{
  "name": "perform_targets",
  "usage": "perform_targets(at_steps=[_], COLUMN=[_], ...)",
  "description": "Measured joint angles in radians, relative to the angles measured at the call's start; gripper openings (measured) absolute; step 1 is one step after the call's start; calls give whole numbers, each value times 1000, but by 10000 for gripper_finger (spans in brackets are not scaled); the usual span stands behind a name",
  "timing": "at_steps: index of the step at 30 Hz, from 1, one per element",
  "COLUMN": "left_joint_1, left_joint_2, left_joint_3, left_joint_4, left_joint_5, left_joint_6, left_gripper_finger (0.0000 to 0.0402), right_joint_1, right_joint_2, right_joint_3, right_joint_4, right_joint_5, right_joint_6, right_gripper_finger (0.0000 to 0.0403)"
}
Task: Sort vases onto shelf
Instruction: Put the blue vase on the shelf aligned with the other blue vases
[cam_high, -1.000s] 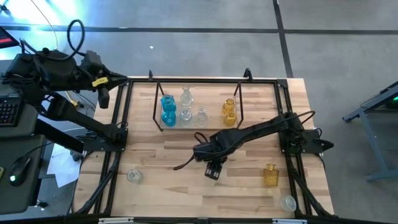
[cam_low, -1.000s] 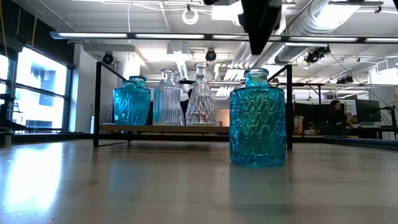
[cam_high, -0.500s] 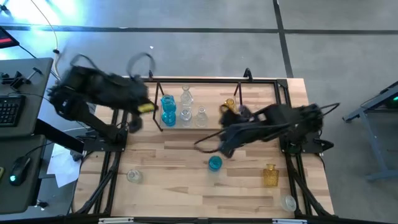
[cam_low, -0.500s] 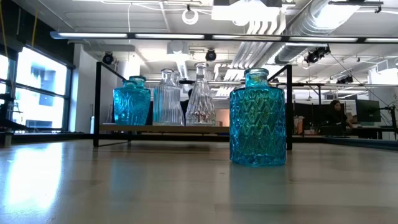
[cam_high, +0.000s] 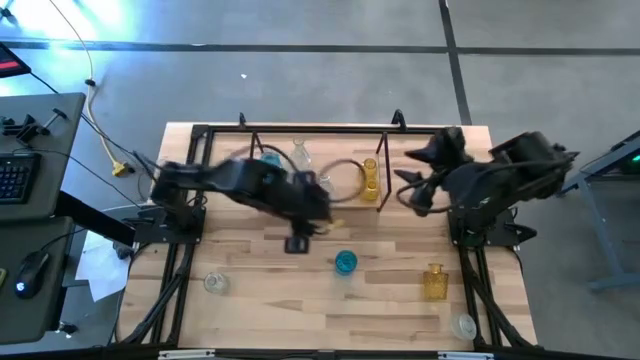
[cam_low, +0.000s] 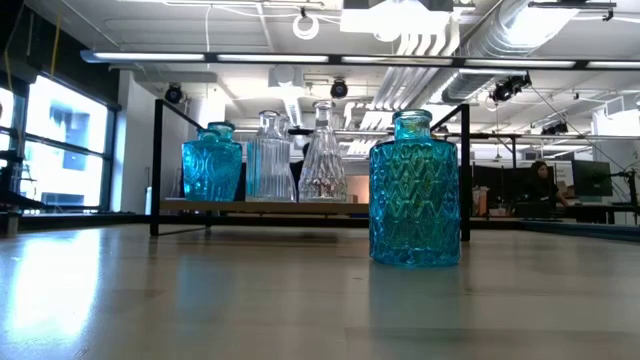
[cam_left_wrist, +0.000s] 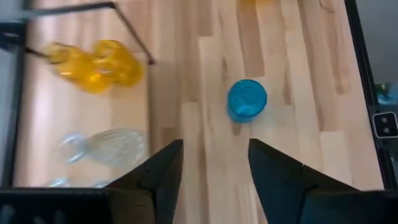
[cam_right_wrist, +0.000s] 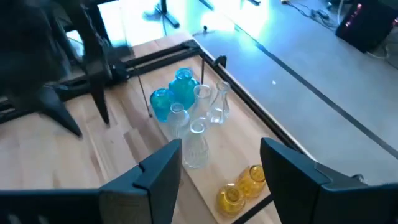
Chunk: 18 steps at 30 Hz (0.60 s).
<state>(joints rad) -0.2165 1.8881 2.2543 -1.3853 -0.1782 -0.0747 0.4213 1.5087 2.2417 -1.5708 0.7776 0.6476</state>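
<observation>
Blue vases: we count three; one (cam_high: 346, 262) stands alone before the left gripper (cam_left_wrist: 211, 163), its fingers parted, empty.

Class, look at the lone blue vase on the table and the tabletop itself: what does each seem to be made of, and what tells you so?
Blue vase: likely pressed glass, glossy; light passes through it and a raised zigzag pattern shows. Tabletop: apparently wood, butcher-block style with a smooth finish; pale planks with visible joints and grain.

glossy embossed glass vase (cam_low: 414, 190), seemingly slightly shiny wood table (cam_low: 200, 300)
</observation>
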Motion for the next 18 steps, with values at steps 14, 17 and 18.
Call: perform_targets(at_steps=[14,17,18], left_joint_1=[-31,-42,-43], left_joint_2=[263,282,287], left_joint_3=[0,0,0], left_joint_4=[175,242,248], left_joint_5=[90,91,89], left_joint_6=[-19,-20,-23], left_gripper_finger=[180,180,180], right_joint_1=[0,0,0], right_joint_2=[-95,-107,-112], right_joint_3=[0,-1,-1], right_joint_4=[0,0,0], right_joint_5=[-59,-86,-95], right_joint_6=[-173,-192,-198], right_gripper_finger=[200,200,200])
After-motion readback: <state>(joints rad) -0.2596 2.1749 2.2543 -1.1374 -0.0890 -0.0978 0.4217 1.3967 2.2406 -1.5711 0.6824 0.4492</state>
